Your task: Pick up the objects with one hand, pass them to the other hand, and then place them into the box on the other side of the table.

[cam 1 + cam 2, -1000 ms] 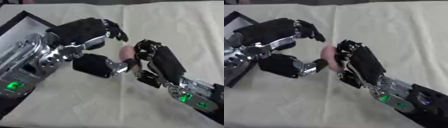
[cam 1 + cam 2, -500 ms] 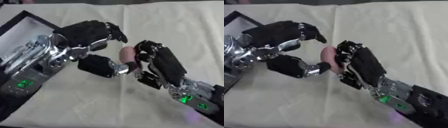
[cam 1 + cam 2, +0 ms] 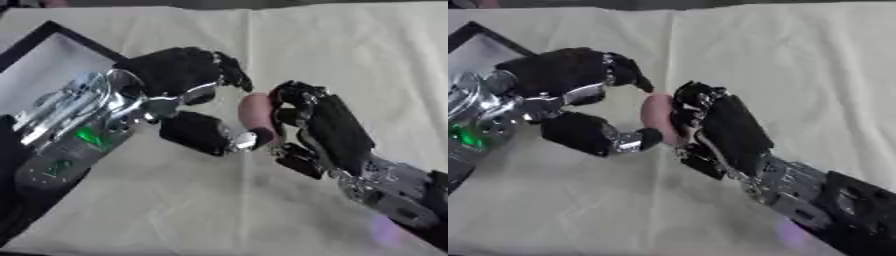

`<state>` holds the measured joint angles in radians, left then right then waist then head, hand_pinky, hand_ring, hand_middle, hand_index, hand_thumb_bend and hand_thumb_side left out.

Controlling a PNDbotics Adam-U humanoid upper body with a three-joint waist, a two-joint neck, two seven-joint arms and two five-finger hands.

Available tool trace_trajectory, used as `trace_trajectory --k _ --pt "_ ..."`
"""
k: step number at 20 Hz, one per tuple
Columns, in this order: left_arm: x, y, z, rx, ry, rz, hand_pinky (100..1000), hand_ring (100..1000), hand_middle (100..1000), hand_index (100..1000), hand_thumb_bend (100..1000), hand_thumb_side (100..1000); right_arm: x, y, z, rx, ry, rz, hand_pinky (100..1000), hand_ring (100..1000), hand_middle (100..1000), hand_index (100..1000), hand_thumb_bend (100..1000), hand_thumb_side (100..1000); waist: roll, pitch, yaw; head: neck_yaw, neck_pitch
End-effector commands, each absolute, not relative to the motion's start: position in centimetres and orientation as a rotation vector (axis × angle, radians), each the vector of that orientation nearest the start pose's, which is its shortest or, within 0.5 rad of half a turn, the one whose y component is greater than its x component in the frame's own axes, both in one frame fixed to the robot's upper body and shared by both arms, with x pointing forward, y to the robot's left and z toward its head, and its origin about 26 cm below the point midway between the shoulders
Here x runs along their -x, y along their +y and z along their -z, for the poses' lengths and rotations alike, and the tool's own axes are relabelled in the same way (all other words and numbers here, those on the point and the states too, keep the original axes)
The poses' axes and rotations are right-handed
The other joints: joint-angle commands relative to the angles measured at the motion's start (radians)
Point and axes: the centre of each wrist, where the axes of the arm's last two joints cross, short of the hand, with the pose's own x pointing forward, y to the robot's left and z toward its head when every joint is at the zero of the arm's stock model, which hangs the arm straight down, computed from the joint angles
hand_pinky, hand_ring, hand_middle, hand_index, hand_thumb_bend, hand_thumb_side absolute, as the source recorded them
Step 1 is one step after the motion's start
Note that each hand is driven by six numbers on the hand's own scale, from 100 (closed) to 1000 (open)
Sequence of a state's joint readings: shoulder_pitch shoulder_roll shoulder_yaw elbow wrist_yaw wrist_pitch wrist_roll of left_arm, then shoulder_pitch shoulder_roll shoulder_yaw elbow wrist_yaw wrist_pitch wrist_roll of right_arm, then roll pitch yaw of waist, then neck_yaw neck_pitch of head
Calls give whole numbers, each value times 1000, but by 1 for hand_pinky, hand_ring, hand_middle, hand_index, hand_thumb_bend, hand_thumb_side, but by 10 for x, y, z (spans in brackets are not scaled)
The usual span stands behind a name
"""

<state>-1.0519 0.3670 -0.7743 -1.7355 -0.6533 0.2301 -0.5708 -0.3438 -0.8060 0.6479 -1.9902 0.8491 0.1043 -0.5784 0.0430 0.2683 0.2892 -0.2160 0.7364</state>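
Note:
A pink rounded object (image 3: pixel 255 113) is held upright above the middle of the cloth. My right hand (image 3: pixel 325 127) comes in from the lower right, and its fingers are curled round the object's right side. My left hand (image 3: pixel 179 75) reaches in from the left. Its thumb tip (image 3: pixel 260 137) touches the object's lower end, while its fingers (image 3: pixel 629 73) arch over the top with a small gap. The box (image 3: pixel 83 37), black-rimmed with a pale inside, lies at the upper left, partly hidden under my left forearm.
A cream cloth (image 3: pixel 350 55) with a crease down its middle covers the table. Bare cloth shows to the right, at the far side and along the near edge. My right forearm (image 3: pixel 394 192) crosses the lower right corner.
Hardly anything. Both hands stay together at the pink object, and the left forearm has shifted slightly.

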Motion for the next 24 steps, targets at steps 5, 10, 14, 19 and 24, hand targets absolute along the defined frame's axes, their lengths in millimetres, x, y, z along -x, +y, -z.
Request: trace_trajectory --k 5,10,14,19,24 --pt "-314 38 -268 760 2226 -2549 877 809 768 869 463 958 -267 -212 -146 -1288 2768 1334 258 619 556 544 100 100 4 -11 1 6 -9" --pt "-321 36 -262 801 2231 -2536 871 810 770 870 478 941 -267 -211 -145 -1269 2761 1324 265 620 556 546 100 100 3 -9 0 8 -13" --pt "-324 34 -259 815 2237 -2509 871 809 769 871 473 941 -267 -210 -145 -1256 2760 1318 265 618 556 545 100 100 4 -8 -2 10 -17" --pt "-326 31 -255 816 2245 -2499 870 809 769 872 473 936 -267 -210 -145 -1244 2757 1311 271 615 556 543 100 100 5 -7 -5 12 -19" --pt "-329 28 -250 794 2245 -2520 881 807 766 869 446 961 -266 -209 -145 -1227 2754 1307 271 614 555 532 100 100 7 -6 -8 14 -17"
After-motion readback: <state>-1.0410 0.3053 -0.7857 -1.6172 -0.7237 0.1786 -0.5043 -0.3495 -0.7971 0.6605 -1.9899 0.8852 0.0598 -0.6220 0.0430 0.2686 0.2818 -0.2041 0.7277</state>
